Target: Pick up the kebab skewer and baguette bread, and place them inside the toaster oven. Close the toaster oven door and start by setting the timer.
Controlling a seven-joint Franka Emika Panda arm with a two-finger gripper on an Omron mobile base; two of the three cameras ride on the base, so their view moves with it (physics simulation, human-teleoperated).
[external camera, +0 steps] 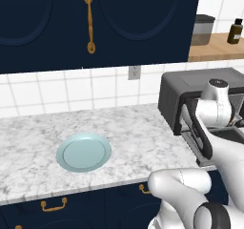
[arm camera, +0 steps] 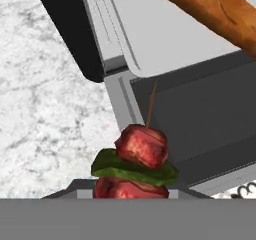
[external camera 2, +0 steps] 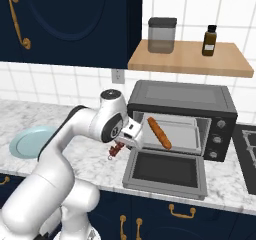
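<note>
Marble worktop [external camera: 43, 142] under navy cabinets, white tile behind; we list by view.

Left base view: one pale blue plate [external camera: 84, 152], nothing on it, lying well to the left of the toaster oven [external camera: 190, 92]. The arm's white links cross in front of the oven's opening, so we cannot read its inside from this side.

Right base view: toaster oven door [external camera 2: 166, 171] dropped flat toward us. Baguette bread [external camera 2: 159, 132] already on the tray inside, long axis running diagonally from back left to front right. The fingers [external camera 2: 119, 147] hang just off the door's left back corner, clenched on the kebab skewer [external camera 2: 116, 151], which dangles below them. Wooden shelf [external camera 2: 190, 59] above carries a grey canister [external camera 2: 161, 35] and a brown bottle [external camera 2: 210, 40].

Hand view: skewer held close at the bottom edge, a red meat chunk [arm camera: 142, 146] over a green slice [arm camera: 135, 170], the stick's bare tip aimed up toward the tray's near corner. We judge the cavity lies ahead and to the right of the fingers, so the carry must go over the open door, alongside the loaf.
</note>
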